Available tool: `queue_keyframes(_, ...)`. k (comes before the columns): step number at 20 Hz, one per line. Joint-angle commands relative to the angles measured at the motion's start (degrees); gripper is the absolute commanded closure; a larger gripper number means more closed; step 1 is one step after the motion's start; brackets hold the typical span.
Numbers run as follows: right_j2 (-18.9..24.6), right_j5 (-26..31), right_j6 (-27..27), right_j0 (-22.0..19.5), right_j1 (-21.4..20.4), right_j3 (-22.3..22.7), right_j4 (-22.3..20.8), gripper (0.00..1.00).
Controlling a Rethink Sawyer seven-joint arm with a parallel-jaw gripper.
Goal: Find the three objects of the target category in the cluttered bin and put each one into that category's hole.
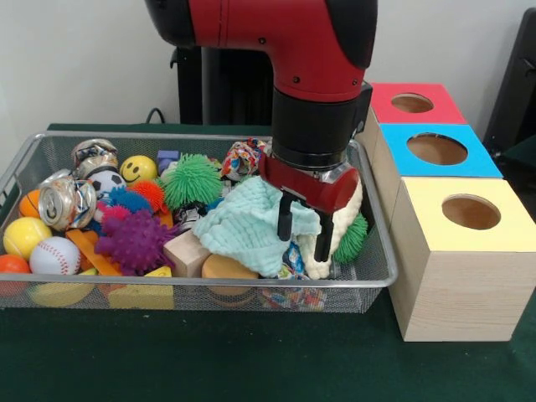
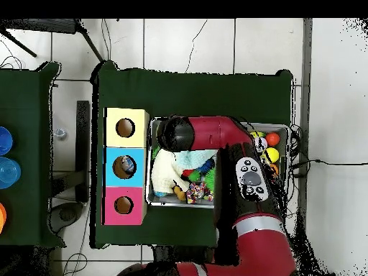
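Since the fingers hang spread with nothing between them, here's how you'd play it:
gripper [image 1: 305, 226]: open, over the mint cloth [image 1: 251, 224] at the boxes' end of the bin [image 1: 25, 163]
cream cloth [image 1: 350, 219]: bunched underneath, so pinch one fold only
yellow box [image 1: 461, 255]: just beside, lift clear first

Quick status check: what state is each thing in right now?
gripper: open, fingers down at the mint cloth
mint cloth: crumpled, heaped in the bin
bin: cluttered
crushed can: dented, lying on its side
yellow box: hole open
blue box: hole open
red box: hole open
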Motion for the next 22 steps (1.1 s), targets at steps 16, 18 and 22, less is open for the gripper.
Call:
queue_keyframes(16, 4.01, -2.65, -6.13, 1.90, 2.03, 1.25, -2.63, 0.00)
queue_keyframes(18, 4.09, -3.54, -6.00, 2.01, 2.33, 1.33, -2.86, 0.00)
queue_keyframes(22, 3.35, -2.58, -5.50, 2.68, 3.05, -0.03, -2.95, 0.00)
